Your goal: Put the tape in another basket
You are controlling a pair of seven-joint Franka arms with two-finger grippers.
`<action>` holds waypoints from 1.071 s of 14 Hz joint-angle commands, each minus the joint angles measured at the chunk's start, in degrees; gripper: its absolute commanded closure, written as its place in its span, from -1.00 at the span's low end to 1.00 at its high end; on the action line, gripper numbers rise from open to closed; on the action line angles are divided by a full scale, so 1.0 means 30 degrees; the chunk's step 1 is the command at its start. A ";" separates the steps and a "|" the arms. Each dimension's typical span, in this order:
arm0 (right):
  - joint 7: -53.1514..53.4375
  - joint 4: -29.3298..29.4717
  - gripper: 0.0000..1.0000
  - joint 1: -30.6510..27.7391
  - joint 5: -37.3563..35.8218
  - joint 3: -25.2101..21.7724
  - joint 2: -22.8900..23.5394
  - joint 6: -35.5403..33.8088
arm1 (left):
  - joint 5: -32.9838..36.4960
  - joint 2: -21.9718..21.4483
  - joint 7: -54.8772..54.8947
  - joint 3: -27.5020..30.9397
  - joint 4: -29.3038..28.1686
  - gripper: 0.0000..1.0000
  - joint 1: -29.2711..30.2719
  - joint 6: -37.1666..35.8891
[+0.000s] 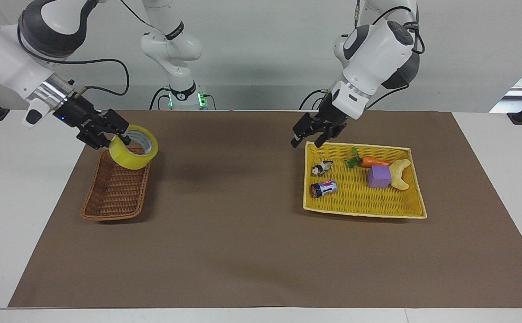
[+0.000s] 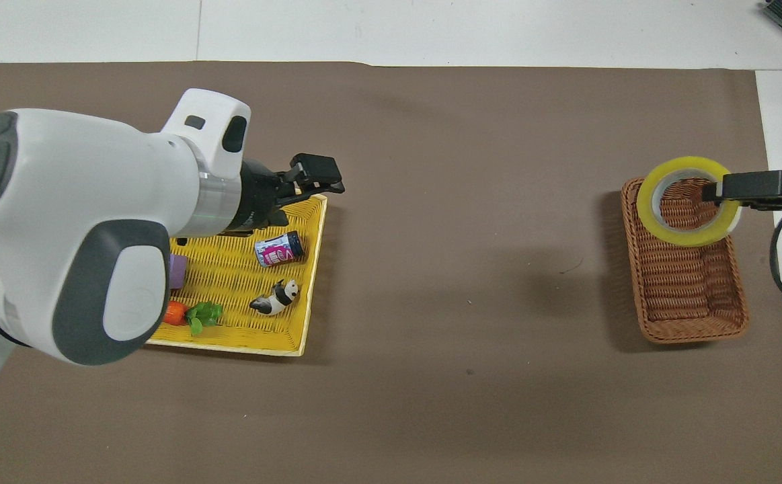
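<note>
So the brown mat [image 1: 252, 233] covers most of the table [image 1: 18, 188], and there are two containers on it: the yellow tray [image 1: 363, 211] toward the left arm's end, and the basket [image 1: 115, 197] toward the right arm's end.

The facing view gives you the whole tray with all five bits in it: a purple block [image 1: 379, 176], a pale curved thing [image 1: 401, 174], a carrot [image 1: 368, 161], a small jar and a little panda [image 1: 322, 168]. From overhead the left arm's big white body hides half the tray, so the curved piece doesn't show there at all.

The overhead view is the better one for the tape [image 2: 688, 202], since you look straight down through the roll's hole at the wicker. The roll hangs in the air over the basket's end farther from the robots, tilted, not resting in it as far as I can tell.

The right gripper [image 1: 116, 133] is clamped on the roll's wall, one finger inside the ring. The left gripper [image 1: 308, 140] hangs over the tray's corner away from the robots, jaws spread wide, holding nothing.
</note>
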 commanded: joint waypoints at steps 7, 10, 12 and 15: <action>-0.1575 -0.3105 1.00 -0.2345 0.0614 0.0195 0.2282 0.1927 | 0.4882 -0.0224 0.6933 -0.0121 -0.0030 -1.00 0.4374 -0.3393; -0.2920 -0.3105 1.00 -0.3399 0.0555 0.0195 0.3189 0.1665 | 0.4970 -0.0311 0.9694 -0.0121 0.0320 -1.00 0.5956 -0.4740; -0.3860 -0.3105 1.00 -0.3756 0.0468 0.0195 0.3516 0.1664 | 0.5029 -0.0196 0.9848 -0.0121 0.1488 -1.00 0.6429 -0.6377; -0.3834 -0.3192 1.00 -0.3611 0.0031 0.0195 0.3516 0.1897 | 0.8206 -0.0283 1.1975 -0.0120 0.1609 -1.00 0.6080 -0.7498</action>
